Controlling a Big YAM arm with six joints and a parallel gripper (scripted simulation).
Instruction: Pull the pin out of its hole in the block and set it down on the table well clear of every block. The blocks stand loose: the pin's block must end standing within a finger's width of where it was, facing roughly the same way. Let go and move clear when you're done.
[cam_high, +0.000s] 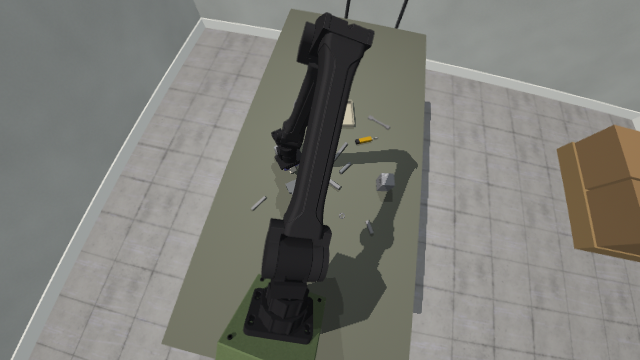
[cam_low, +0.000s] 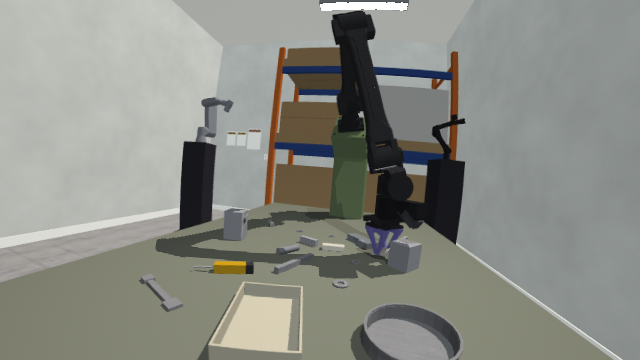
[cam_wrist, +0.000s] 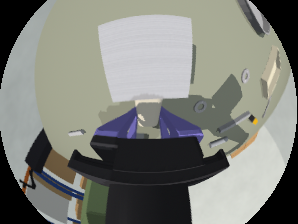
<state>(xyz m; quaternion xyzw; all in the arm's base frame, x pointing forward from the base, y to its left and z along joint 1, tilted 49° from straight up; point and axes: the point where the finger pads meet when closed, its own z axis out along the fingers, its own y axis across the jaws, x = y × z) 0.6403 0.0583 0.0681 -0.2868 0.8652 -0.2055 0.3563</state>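
The pincer (cam_high: 291, 170) (cam_low: 379, 251) (cam_wrist: 148, 110) is standing partly closed, its purple fingers gripping the pale pin (cam_wrist: 149, 106) from both sides. The pin is projecting from the near gray block (cam_low: 404, 256) (cam_wrist: 147, 59), its inserted depth being hidden. That block is standing upright on the tabletop (cam_high: 220, 280) (cam_low: 100, 315) (cam_wrist: 70, 70); a second block (cam_high: 385, 181) (cam_low: 235, 224) is standing well apart.

A storage rack (cam_low: 276, 125) with orange posts and blue beams is seen behind the far end of the table (cam_high: 210, 280) (cam_low: 100, 305), and brown cartons (cam_low: 307, 120) are held on its shelves. To the left of the rack, papers (cam_low: 254, 139) are fixed to the pale grey wall (cam_low: 245, 90). Dark pedestals (cam_low: 196, 185) (cam_low: 444, 200) are placed on both sides of the rack. Above it, a bright ceiling light (cam_low: 364, 6) is mounted. Around the table, the floor (cam_high: 480, 200) is covered with grey tiles.
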